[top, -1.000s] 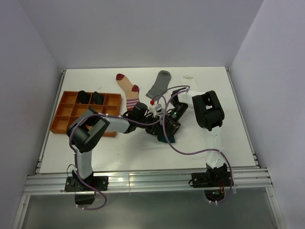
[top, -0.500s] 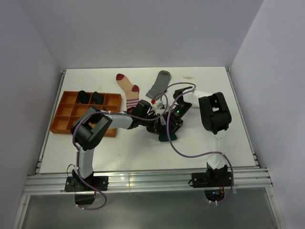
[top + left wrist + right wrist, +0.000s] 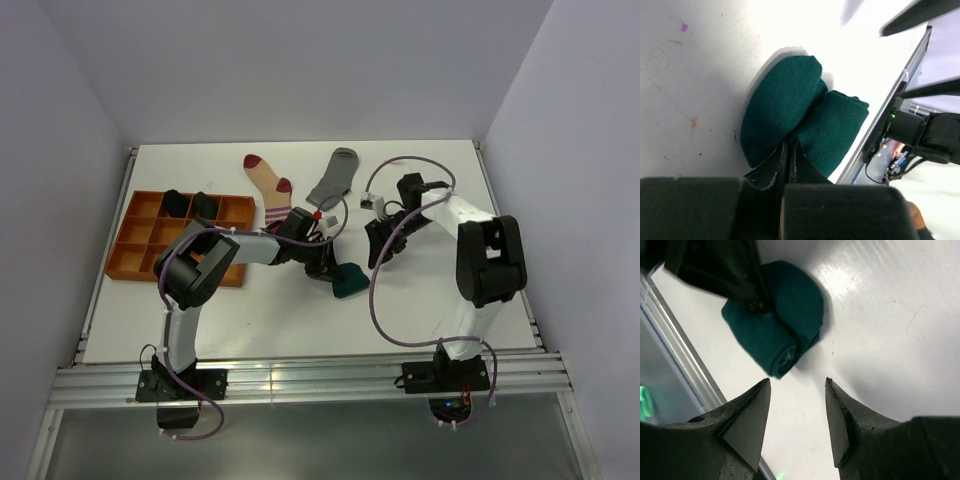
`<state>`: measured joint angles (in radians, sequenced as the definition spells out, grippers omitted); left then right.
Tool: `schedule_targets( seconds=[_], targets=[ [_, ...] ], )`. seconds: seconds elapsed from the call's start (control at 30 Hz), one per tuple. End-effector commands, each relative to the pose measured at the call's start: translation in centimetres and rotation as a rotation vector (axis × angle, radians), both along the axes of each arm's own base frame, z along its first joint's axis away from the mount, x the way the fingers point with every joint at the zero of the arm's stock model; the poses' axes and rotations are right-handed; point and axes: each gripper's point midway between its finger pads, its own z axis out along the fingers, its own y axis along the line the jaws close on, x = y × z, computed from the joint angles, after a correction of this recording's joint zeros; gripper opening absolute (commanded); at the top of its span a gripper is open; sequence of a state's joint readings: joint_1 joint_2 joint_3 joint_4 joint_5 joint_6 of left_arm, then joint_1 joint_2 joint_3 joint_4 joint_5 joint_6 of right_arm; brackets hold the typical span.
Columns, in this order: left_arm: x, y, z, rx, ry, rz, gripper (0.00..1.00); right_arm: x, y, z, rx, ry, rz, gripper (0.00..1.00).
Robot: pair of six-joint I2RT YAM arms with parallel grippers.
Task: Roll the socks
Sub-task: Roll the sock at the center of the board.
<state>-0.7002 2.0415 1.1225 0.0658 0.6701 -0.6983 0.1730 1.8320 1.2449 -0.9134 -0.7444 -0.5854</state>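
Rolled teal sock (image 3: 349, 281) at the middle of the table (image 3: 250, 320): soft, light and likely to unroll, pinched at its fold by the clenched left gripper (image 3: 789, 146), best held across both lobes; right gripper (image 3: 797, 384) spread, empty, near.

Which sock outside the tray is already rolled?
The teal sock, a bundle at the left fingers; the striped sock and grey sock lie flat.
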Motion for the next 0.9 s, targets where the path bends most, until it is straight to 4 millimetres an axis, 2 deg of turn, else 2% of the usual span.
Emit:
schedule_targets(
  seconds=[0.0,0.03,0.07,0.1,0.13,0.17,0.2,0.23,0.3,0.33,0.5,0.53,0.6,0.67,0.87],
  targets=[
    [-1.9,3.9,-5.9,0.21,0.12,0.022,0.0,0.0,-0.5,1.9,0.033,-0.198,0.073,0.56],
    [-2.0,4.1,-6.1,0.213,0.13,0.012,0.0,0.4,-0.5,2.9,0.042,-0.292,0.096,0.58],
    [-1.9,4.2,-6.4,0.217,0.14,0.008,0.0,0.2,-0.4,3.2,0.051,-0.331,0.114,0.58],
    [-1.9,4.2,-6.5,0.213,0.147,-0.002,0.0,-0.1,-0.6,2.7,0.05,-0.379,0.146,0.58],
    [-2.0,4.4,-6.6,0.205,0.165,-0.009,0.0,-0.2,-0.6,3.5,0.048,-0.448,0.161,0.6],
    [-2.1,4.3,-6.8,0.199,0.185,-0.02,0.0,-0.3,-0.8,3.4,0.035,-0.491,0.176,0.6],
    [-2.2,4.3,-6.9,0.195,0.189,-0.028,0.0,-1.5,-0.9,2.3,0.029,-0.497,0.2,0.61],
    [-2.7,4.4,-7.4,0.202,0.211,-0.046,0.01,-0.9,-0.7,3.2,0.027,-0.604,0.231,0.63],
    [-2.6,4.3,-7.3,0.197,0.218,-0.064,0.0,-1.8,-0.5,2.4,0.014,-0.669,0.292,0.65],
    [-2.7,4.2,-7.3,0.19,0.217,-0.078,0.0,-2.1,-0.4,2.6,0.002,-0.704,0.31,0.66],
    [-3.4,4.4,-7.6,0.193,0.254,-0.142,0.0,-3.4,1.3,1.1,-0.055,-0.794,0.407,0.67],
    [-3.5,4.4,-7.6,0.194,0.26,-0.148,0.0,-3.9,2.2,1.3,-0.05,-0.827,0.437,0.66],
    [-3.8,4.4,-7.8,0.187,0.279,-0.164,0.0,-4.6,2.8,0.8,-0.057,-0.848,0.462,0.67],
    [-4.2,4.4,-8.2,0.184,0.298,-0.173,0.0,-4.9,3.7,1.0,-0.051,-0.887,0.491,0.68],
    [-4.4,4.4,-8.1,0.186,0.311,-0.187,0.0,-5.6,4.9,0.0,-0.08,-0.933,0.552,0.68]
  ],
)
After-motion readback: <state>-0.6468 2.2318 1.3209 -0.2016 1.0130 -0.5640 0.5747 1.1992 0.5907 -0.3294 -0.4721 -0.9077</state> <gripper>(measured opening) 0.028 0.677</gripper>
